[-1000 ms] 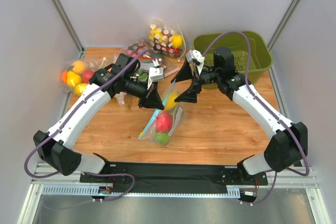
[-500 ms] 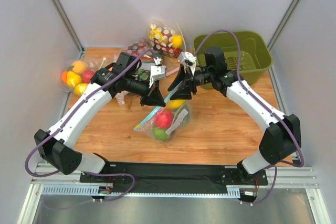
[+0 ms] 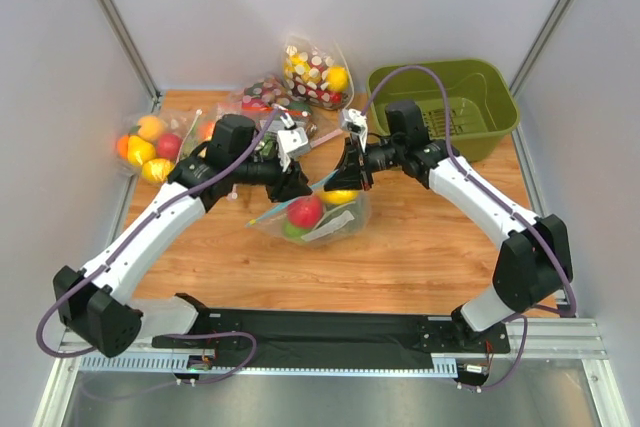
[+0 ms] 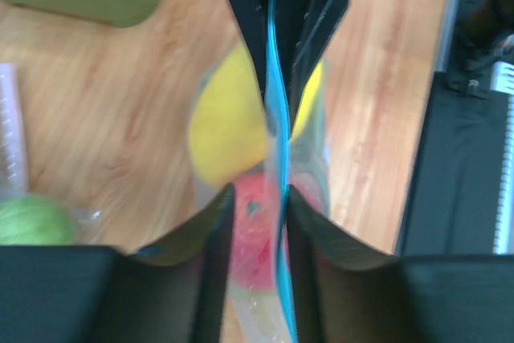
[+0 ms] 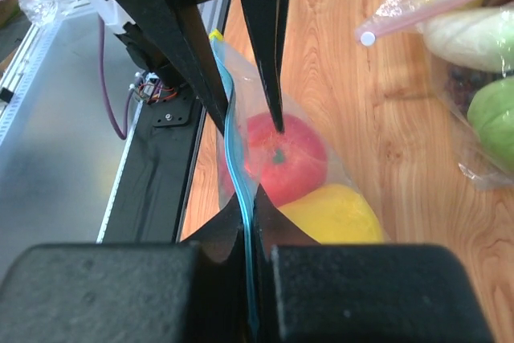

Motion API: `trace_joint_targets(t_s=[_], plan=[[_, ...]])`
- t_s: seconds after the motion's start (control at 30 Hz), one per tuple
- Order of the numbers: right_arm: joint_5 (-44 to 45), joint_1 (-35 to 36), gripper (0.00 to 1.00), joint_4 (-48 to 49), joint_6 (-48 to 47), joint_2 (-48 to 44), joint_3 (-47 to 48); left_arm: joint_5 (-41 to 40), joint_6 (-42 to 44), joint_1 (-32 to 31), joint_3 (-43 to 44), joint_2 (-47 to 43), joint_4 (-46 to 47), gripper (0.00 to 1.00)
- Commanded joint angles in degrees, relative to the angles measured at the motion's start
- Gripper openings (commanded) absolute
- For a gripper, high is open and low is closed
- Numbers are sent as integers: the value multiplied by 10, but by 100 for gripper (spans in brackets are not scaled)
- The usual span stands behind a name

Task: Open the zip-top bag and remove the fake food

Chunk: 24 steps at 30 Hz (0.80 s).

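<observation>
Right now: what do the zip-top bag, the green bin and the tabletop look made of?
zip-top bag: thin clear soft plastic, glossy and creased, contents showing through; teal strip looks like stiffer plastic.
green bin: likely rigid molded plastic, olive, slight sheen, slotted floor.
tabletop: wood or wood-look laminate, visible grain, satin; can't tell which.

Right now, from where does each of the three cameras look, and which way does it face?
Top external: high behind the arm bases, looking down on the table, both arms and the zip-top bag.
Left wrist: on the left tool, facing along the bag's blue zipper strip.
Right wrist: on the right tool, facing the same strip.
Shared: all show the red and yellow fake food.
</observation>
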Motion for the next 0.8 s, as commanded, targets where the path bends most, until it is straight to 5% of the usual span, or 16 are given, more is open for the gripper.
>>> trace_joint_targets(t_s=[0.0, 0.23, 0.77], plan=[[34, 1, 0, 103, 63, -29, -38, -92, -49, 10, -67, -67, 163, 43], [53, -35, 0, 207, 132, -49, -86, -97, -123, 70, -173, -136, 284, 50], [41, -73, 0, 231, 145, -35, -100, -82, -262, 150, -402, -230, 535, 56]])
